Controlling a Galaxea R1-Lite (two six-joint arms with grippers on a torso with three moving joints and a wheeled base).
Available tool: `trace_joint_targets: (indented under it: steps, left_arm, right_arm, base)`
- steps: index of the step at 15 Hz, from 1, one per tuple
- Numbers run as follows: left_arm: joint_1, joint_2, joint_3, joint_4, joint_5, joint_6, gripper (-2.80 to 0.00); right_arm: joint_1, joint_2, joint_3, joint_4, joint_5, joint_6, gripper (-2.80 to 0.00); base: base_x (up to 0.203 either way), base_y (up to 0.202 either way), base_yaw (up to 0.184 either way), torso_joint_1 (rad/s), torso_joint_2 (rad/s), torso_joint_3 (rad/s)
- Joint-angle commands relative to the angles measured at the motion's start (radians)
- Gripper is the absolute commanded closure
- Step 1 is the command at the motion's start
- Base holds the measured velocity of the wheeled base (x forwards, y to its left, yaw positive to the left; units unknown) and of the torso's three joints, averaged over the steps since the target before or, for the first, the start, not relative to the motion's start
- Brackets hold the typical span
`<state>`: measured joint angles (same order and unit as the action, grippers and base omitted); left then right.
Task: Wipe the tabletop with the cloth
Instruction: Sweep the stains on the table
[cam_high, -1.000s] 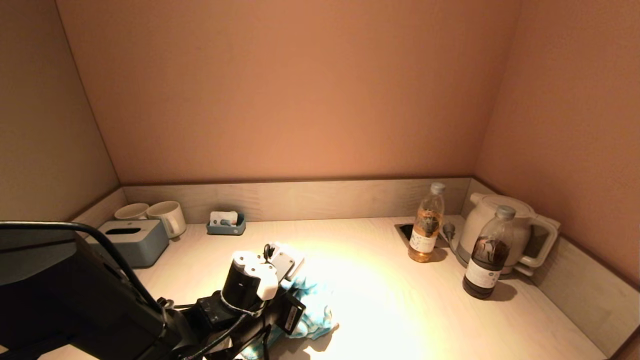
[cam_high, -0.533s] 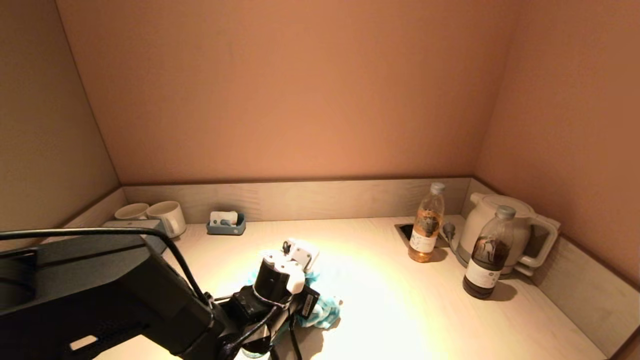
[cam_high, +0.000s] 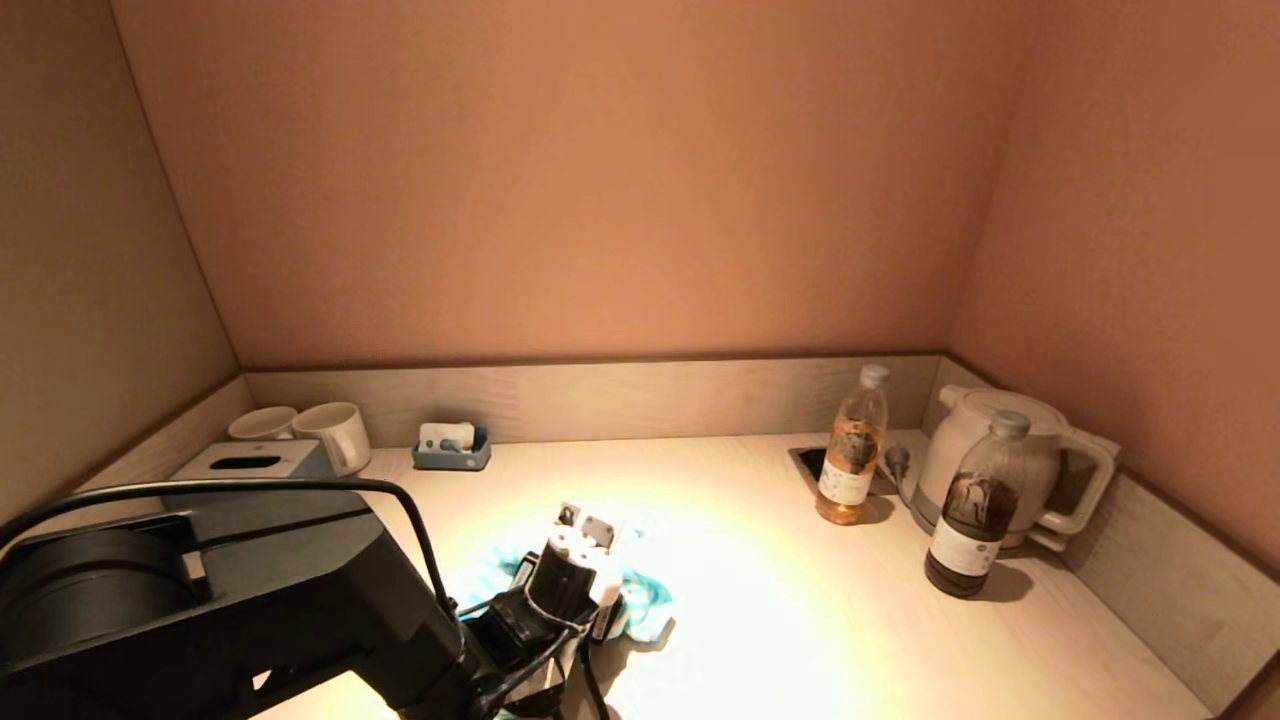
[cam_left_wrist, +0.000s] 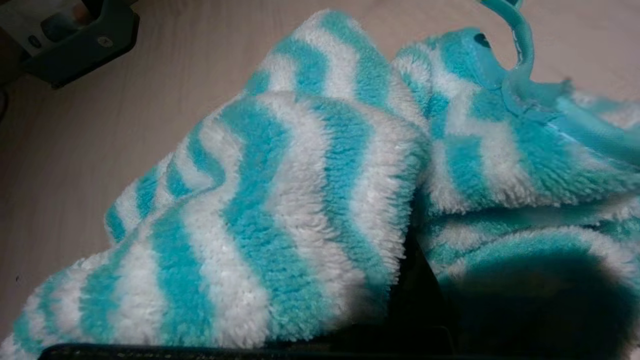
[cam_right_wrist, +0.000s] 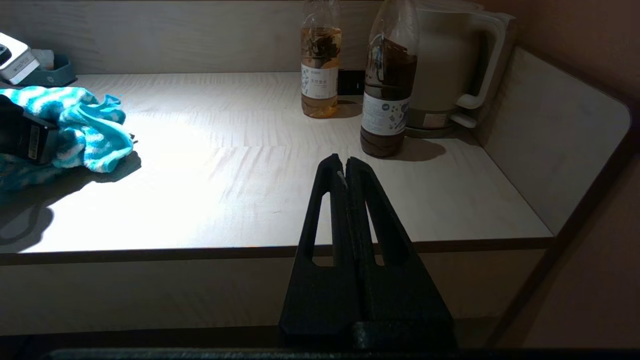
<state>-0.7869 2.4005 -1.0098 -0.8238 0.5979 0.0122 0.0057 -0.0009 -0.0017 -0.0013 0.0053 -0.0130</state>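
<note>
The cloth (cam_high: 645, 600) is fluffy with turquoise and white stripes. It lies bunched on the pale wooden tabletop (cam_high: 800, 620), left of the middle and near the front. My left gripper (cam_high: 585, 540) is pressed down on it. Its fingers are buried in the folds, and the cloth (cam_left_wrist: 300, 200) fills the left wrist view. The cloth also shows in the right wrist view (cam_right_wrist: 85, 125). My right gripper (cam_right_wrist: 345, 165) is shut and empty, parked off the table's front edge, out of the head view.
An amber bottle (cam_high: 852, 460), a dark bottle (cam_high: 975, 510) and a white kettle (cam_high: 1010, 465) stand at the back right by a socket recess (cam_high: 812, 462). Two mugs (cam_high: 330, 435), a grey tissue box (cam_high: 250, 462) and a small blue tray (cam_high: 452, 448) stand at the back left.
My left arm has swung further into view. Its gripper has moved down and a little to the right. The right arm has not moved.
</note>
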Motion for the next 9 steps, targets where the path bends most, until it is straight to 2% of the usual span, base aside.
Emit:
trace_joint_targets:
  steps: [1, 6, 8, 9]
  left_arm:
    - [0.012, -0.026, 0.048, -0.003, 0.005, -0.017, 0.0]
    - [0.012, -0.164, 0.199, 0.002, -0.021, -0.126, 0.0]
    - [-0.015, -0.17, 0.202, 0.016, -0.023, -0.164, 0.0]
    - [-0.058, -0.181, 0.199, 0.042, -0.028, -0.189, 0.0]
  right_arm:
    - [0.0, 0.001, 0.0, 0.0, 0.001, 0.0, 0.0]
    - [0.0, 0.001, 0.0, 0.0, 0.001, -0.001, 0.0]
    - [0.0, 0.001, 0.0, 0.0, 0.001, -0.001, 0.0]
    - [0.0, 0.001, 0.0, 0.0, 0.001, 0.001, 0.0]
  base:
    - [0.0, 0.0, 0.0, 0.0, 0.0, 0.0]
    - [0.0, 0.0, 0.0, 0.0, 0.0, 0.0]
    - [0.0, 0.0, 0.0, 0.0, 0.0, 0.0]
    - [0.0, 0.0, 0.0, 0.0, 0.0, 0.0]
